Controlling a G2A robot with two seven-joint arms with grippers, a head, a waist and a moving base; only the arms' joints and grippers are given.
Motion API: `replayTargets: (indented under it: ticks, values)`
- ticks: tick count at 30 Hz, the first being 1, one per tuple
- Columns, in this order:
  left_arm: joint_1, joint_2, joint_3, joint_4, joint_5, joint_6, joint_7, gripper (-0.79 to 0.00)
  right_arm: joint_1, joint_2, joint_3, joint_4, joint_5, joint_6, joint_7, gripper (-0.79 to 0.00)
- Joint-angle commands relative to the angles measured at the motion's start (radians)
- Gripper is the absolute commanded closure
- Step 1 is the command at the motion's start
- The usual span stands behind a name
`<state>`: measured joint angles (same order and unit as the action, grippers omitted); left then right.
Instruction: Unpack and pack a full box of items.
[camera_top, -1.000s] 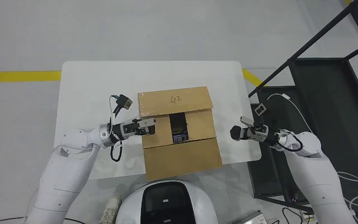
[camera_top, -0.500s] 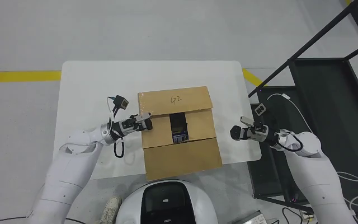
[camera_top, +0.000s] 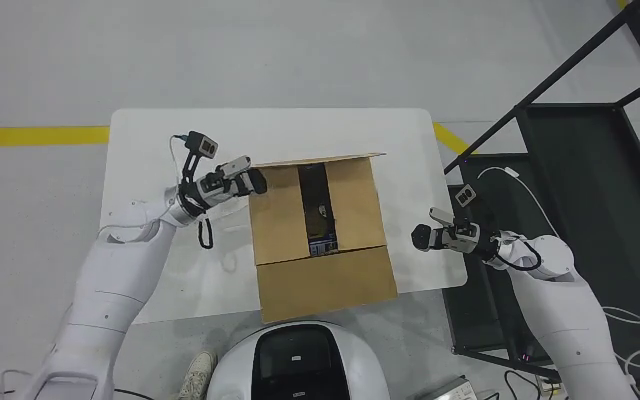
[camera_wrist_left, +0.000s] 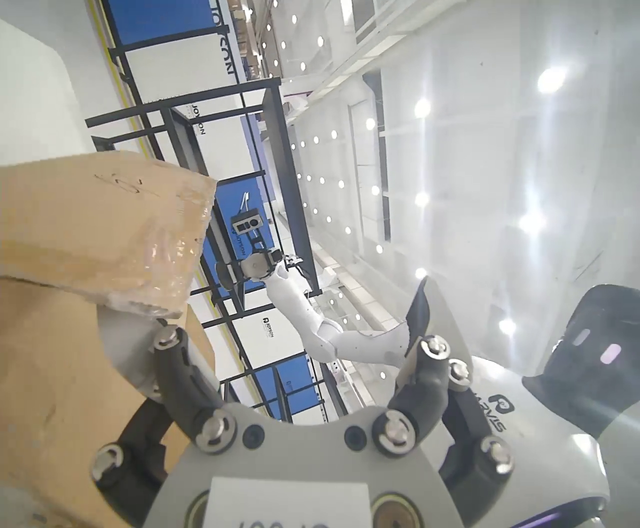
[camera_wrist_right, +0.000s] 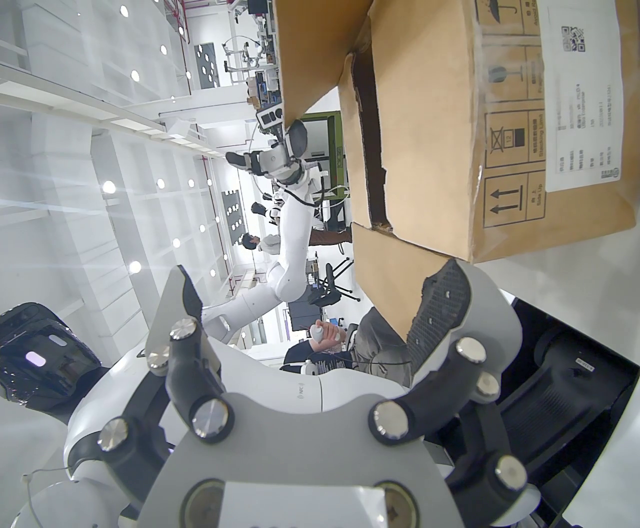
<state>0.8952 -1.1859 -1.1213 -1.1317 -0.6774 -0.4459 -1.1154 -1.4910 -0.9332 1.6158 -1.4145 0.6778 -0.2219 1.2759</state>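
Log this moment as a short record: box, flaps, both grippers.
box: cardboard, on the white table, top partly open, items inside
far flap: standing upright
near flap: lying flat
left gripper: open, at the far flap's left corner, one finger against it
right gripper: open, empty, off the box's right side, not touching

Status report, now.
Left tool open at raised far flap of box. Right tool open, empty, beside box. Inner flaps cover most contents.
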Motion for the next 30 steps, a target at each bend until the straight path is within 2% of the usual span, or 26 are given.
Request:
replayTargets:
  ticks: [1,10,15,18,22,30]
  values:
    - [-0.050,-0.012,0.017,0.056,-0.029,-0.002,0.003,-0.785,0.000,0.000,0.000,0.000,0.000,0.000,0.000,-0.785]
    - [-0.241,-0.069,0.090,0.318,-0.094,-0.015,0.036,-0.785,0.000,0.000,0.000,0.000,0.000,0.000,0.000,-0.785]
    - [-0.329,-0.109,0.131,0.469,-0.166,0.017,-0.030,-0.785,0.000,0.000,0.000,0.000,0.000,0.000,0.000,-0.785]
    - [-0.383,-0.129,0.169,0.565,-0.104,0.007,0.006,-0.785,0.000,0.000,0.000,0.000,0.000,0.000,0.000,-0.785]
    - [-0.442,-0.155,0.228,0.668,0.036,0.004,0.120,-0.785,0.000,0.000,0.000,0.000,0.000,0.000,0.000,-0.785]
    - [-0.498,-0.188,0.277,0.770,0.155,-0.006,0.184,-0.785,0.000,0.000,0.000,0.000,0.000,0.000,0.000,-0.785]
